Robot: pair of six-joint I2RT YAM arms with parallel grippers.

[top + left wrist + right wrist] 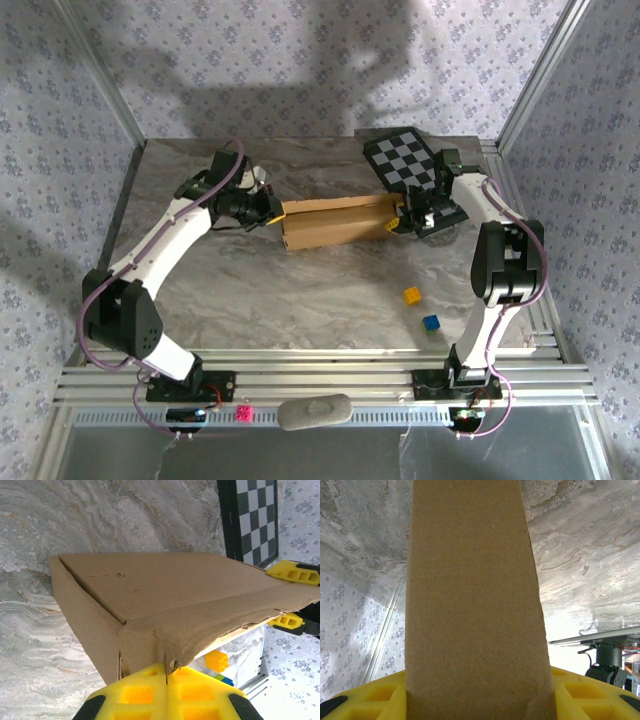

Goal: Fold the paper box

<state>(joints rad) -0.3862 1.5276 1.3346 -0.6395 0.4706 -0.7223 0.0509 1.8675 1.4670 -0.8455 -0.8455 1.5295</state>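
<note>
Left end effector [166, 674] pinched shut on paper box [335, 226] corner; my right end effector [402, 218] clamps opp. end.

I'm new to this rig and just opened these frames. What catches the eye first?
A brown paper box spans mid-table, pinched at one end by the left claw and at the other by the right claw. Beyond its right end lies a black-and-white checkered board; a yellow cube and a blue cube sit on the near right of the table.
</note>
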